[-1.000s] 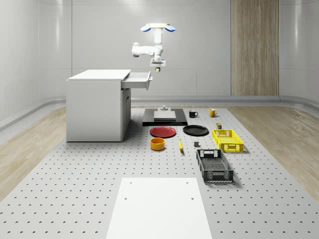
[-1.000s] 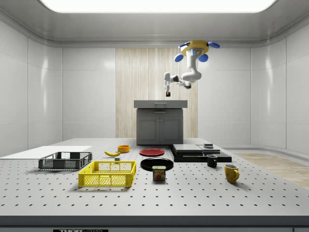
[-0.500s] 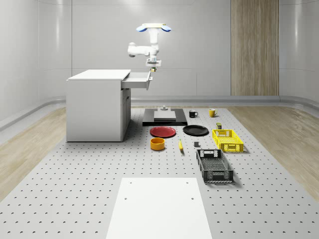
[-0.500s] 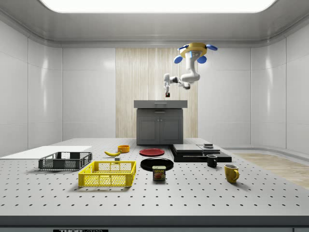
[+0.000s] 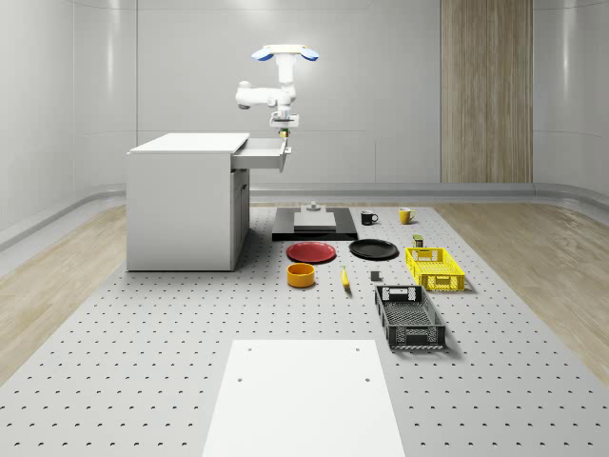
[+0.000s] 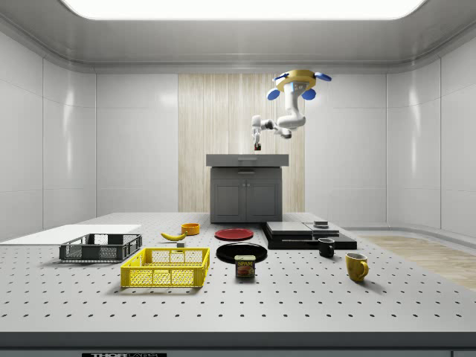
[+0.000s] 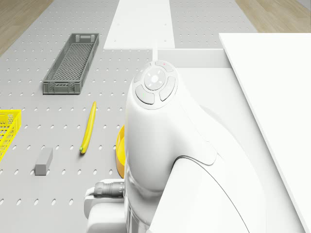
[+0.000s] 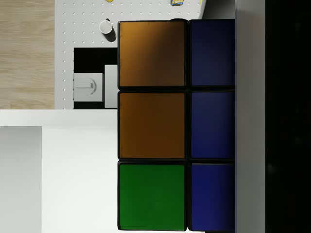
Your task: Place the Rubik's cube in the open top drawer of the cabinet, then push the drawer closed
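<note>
The cabinet (image 5: pixel 181 200) is the landmark here. Its top drawer (image 5: pixel 263 153) stands pulled out toward the whole-scene view's right. The drone (image 5: pixel 284 53) hovers high above the outer end of this drawer. Its arm (image 5: pixel 259 93) bends at the elbow on the cabinet side, and the wrist hangs straight down. The gripper (image 5: pixel 284 131) is just above the drawer's front edge, closed on the Rubik's cube (image 8: pixel 167 125), which is held between the fingers over the drawer.

To do this step well, I think the cube should come a little more over the drawer's inside, then go down low before the fingers release it, so that it does not bounce out.
</note>
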Motion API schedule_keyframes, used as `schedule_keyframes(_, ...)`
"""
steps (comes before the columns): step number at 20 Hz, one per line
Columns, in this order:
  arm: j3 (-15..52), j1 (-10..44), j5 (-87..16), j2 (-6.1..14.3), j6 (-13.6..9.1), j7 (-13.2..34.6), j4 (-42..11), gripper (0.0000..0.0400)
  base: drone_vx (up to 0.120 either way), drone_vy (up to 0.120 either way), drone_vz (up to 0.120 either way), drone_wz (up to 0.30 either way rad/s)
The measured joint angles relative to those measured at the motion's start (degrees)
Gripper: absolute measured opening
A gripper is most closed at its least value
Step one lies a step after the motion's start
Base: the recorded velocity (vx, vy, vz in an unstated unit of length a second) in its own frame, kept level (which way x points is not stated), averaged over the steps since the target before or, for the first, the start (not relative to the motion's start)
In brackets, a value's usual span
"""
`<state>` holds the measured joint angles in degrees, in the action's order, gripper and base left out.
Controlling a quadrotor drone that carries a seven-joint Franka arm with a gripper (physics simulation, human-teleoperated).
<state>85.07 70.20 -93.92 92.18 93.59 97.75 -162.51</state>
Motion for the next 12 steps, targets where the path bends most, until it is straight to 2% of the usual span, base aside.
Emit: schedule_keyframes(12, 0.0, 0.0, 0.0, 0.0, 0.0, 0.0, 0.0, 0.0325, 0.000, -0.120, 0.000, 0.000)
